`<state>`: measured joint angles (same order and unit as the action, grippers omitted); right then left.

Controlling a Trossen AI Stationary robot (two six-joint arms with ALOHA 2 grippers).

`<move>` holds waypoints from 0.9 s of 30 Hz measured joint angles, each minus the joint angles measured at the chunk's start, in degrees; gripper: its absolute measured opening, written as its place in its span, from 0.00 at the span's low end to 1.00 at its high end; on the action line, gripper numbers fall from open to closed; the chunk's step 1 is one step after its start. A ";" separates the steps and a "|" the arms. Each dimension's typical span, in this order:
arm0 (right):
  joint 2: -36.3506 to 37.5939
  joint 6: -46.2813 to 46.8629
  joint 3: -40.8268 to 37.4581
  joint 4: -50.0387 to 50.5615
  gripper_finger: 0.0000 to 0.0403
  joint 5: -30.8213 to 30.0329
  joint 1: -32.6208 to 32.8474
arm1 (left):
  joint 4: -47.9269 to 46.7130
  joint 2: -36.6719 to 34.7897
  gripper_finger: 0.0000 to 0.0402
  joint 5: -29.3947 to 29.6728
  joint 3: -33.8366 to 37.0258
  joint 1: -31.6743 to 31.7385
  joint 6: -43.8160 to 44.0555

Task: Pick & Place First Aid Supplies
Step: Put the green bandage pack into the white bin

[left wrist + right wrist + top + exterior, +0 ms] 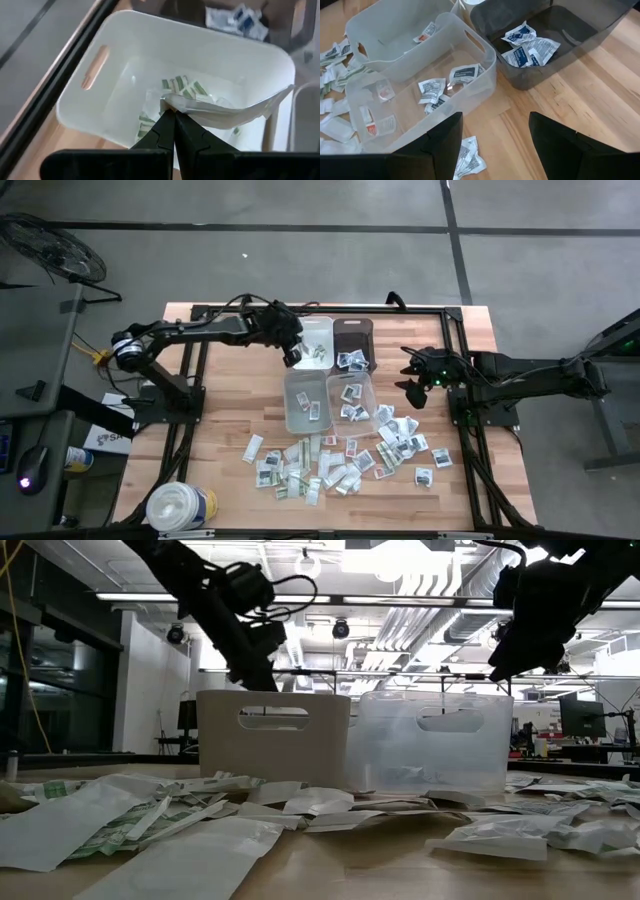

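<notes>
Held packet (225, 111): long, flat, white paper, pinched at one end so the rest juts out sideways and sags slightly over the white bin (125, 45). Left gripper (173, 117) has its fingers together, clamped on that packet's end, hanging above the bin's open top. In the high view the left gripper (291, 352) sits at the bin's near-left corner, arm stretched across from the table's left edge.

Inside the white bin (318, 332): a few green-striped packets (184, 87) lying on the floor.

Beside it, the dark bin (545, 30) holds several packets with blue print (527, 47). Two clear bins stand in front: one (470, 95) holds white packets with dark print, the other (390, 25) two packets, one with a red mark.

Loose packets (310, 470) lie scattered across the table's front, with a second cluster (405, 438) to the right.

Right gripper (417, 385): fingers wide apart, nothing held, hovering off the right of the bins, above the wooden table (230, 420).

White round tub (180, 506) at the front-left corner.
</notes>
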<state>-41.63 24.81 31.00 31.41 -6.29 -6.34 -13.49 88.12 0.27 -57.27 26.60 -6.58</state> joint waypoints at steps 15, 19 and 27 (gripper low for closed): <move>0.00 1.34 0.00 0.07 0.55 0.45 -0.01 | -2.38 5.66 0.18 2.65 -7.57 0.01 -14.84; 0.00 1.34 0.00 0.10 0.55 0.47 0.01 | -4.33 5.66 0.29 5.08 -7.97 0.01 -15.09; 0.00 1.39 0.00 0.14 0.55 0.48 0.00 | -7.97 5.66 0.38 1.31 -7.99 0.01 -14.30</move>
<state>-41.63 26.20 31.00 31.55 -5.81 -6.34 -21.46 93.78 1.58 -65.25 26.61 -20.88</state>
